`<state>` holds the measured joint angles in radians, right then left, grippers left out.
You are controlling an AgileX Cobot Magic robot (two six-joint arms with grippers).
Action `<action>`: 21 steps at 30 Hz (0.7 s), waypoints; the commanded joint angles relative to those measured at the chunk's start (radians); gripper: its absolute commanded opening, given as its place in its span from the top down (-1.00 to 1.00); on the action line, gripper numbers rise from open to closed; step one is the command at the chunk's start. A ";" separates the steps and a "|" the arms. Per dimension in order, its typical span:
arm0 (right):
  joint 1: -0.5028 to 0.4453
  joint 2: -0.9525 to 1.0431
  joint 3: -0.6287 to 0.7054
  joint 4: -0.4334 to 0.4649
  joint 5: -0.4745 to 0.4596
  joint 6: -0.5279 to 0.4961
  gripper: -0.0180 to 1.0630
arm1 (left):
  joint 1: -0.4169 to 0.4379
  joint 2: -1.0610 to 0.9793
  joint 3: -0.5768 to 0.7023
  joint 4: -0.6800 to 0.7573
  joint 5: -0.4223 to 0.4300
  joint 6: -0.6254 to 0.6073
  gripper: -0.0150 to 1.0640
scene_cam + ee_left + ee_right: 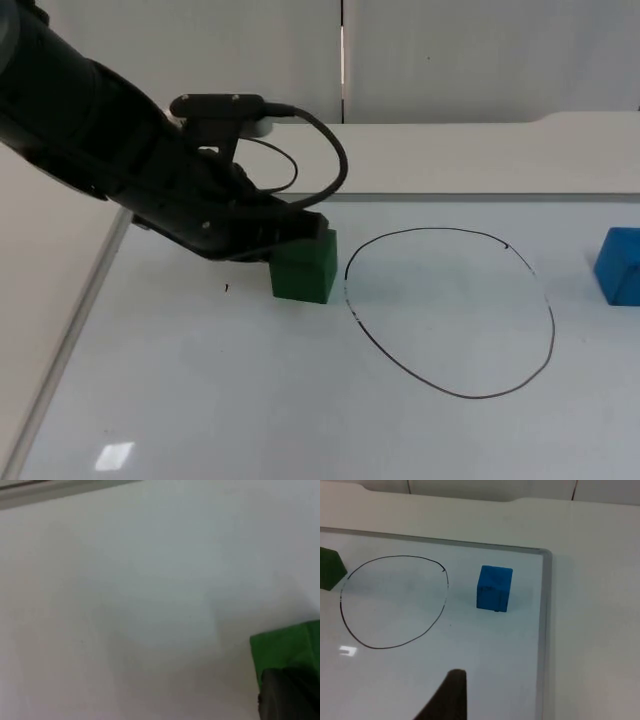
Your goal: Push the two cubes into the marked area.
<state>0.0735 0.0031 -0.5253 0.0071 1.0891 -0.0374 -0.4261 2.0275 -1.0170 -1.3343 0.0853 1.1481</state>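
You have one green cube [305, 266], matte and square-edged, touching the left gripper [300, 232] just outside the drawn circle [450, 312], one blue cube [494, 588] beyond the circle's far side, the left arm slanting low, its finger opening impossible to tell.

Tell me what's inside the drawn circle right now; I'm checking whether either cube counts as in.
Bare whiteboard only. Inside the black circle no cube sits: the green cube is just outside its left edge with the left gripper against it, and the blue cube lies apart on the right.
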 commanded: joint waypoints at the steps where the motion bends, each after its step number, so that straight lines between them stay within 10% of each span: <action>1: -0.008 -0.003 0.010 0.003 -0.010 0.000 -0.98 | -0.008 0.001 -0.005 -0.013 0.009 0.000 0.98; 21: -0.008 -0.003 0.010 0.003 -0.010 0.000 -0.98 | -0.041 0.017 -0.018 -0.016 0.014 0.025 0.98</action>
<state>0.0735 0.0031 -0.5253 0.0071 1.0891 -0.0374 -0.4608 2.0449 -1.0293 -1.3343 0.0903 1.1693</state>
